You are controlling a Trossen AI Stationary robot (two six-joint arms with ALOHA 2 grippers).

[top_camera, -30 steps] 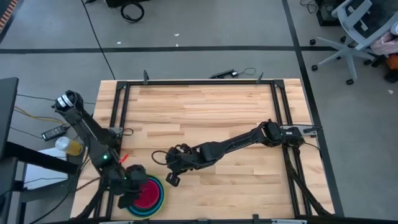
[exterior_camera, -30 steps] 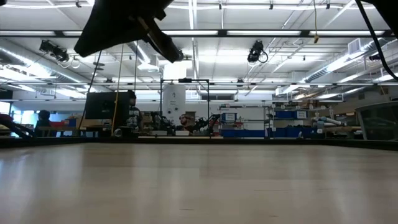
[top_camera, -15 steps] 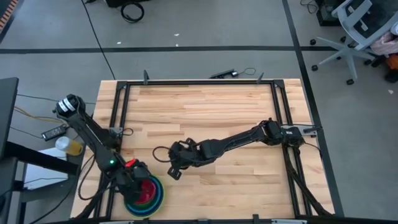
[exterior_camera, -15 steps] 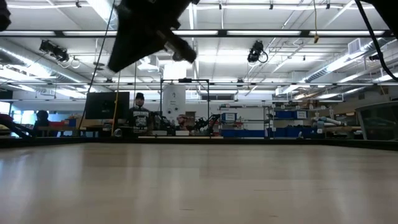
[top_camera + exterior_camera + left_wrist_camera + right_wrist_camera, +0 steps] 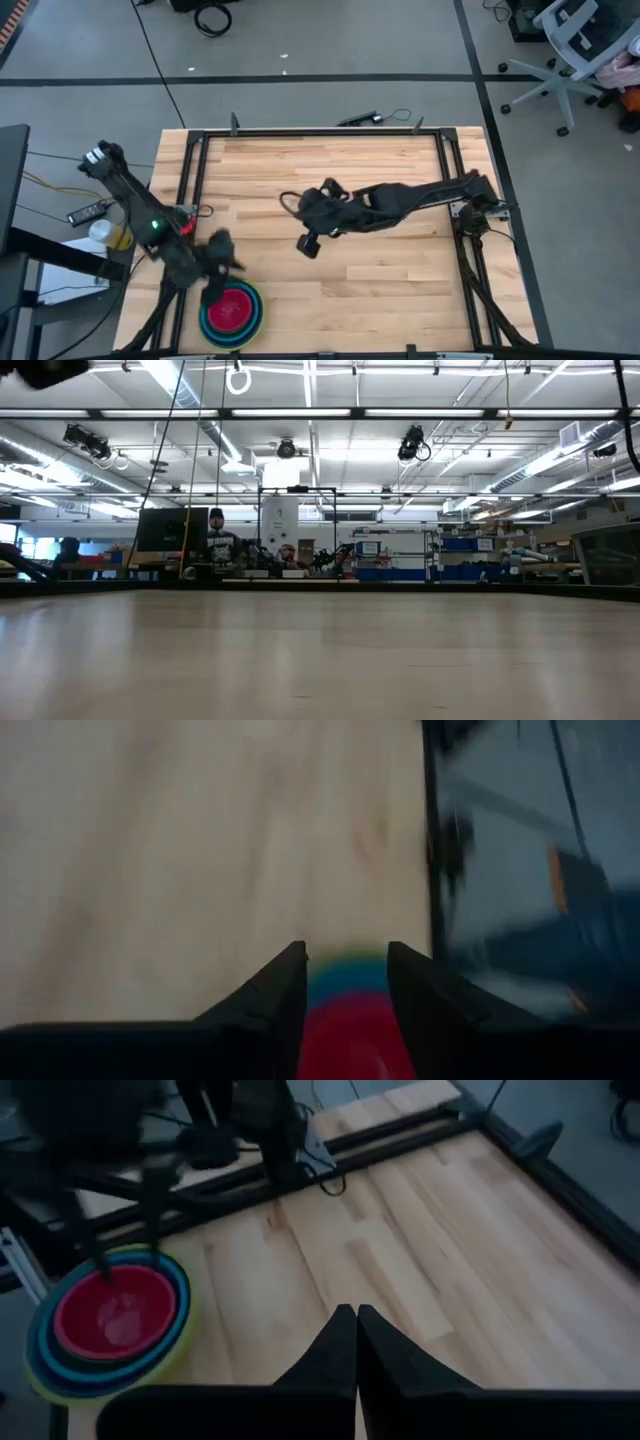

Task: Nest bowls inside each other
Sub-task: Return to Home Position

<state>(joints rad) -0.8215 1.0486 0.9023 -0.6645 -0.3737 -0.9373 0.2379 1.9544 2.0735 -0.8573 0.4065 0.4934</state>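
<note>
The bowls (image 5: 232, 312) sit nested in one stack near the table's front left corner. A magenta-red bowl (image 5: 113, 1315) is innermost, with green, blue and yellow-green rims around it. The outermost bowl rests on the wood. My left gripper (image 5: 217, 271) hangs just above and beyond the stack's far rim. It is open, and its fingers (image 5: 283, 992) are apart with the stack (image 5: 345, 1015) showing between them. My right gripper (image 5: 308, 244) is shut and empty, raised over the table's middle; its wrist view shows its shut fingers (image 5: 356, 1325).
Black frame rails (image 5: 320, 132) run along the table's far and side edges. The wood in the middle and toward the right lies bare (image 5: 400, 270). A bottle (image 5: 108, 236) stands off the table to the left. The low view shows people far back in the room.
My left gripper has risen off the bowl stack and drawn back toward the far edge; the stack stays in place. My right gripper has risen and gone toward the table's far right, tipping as it went, and its arm has left the low view upward.
</note>
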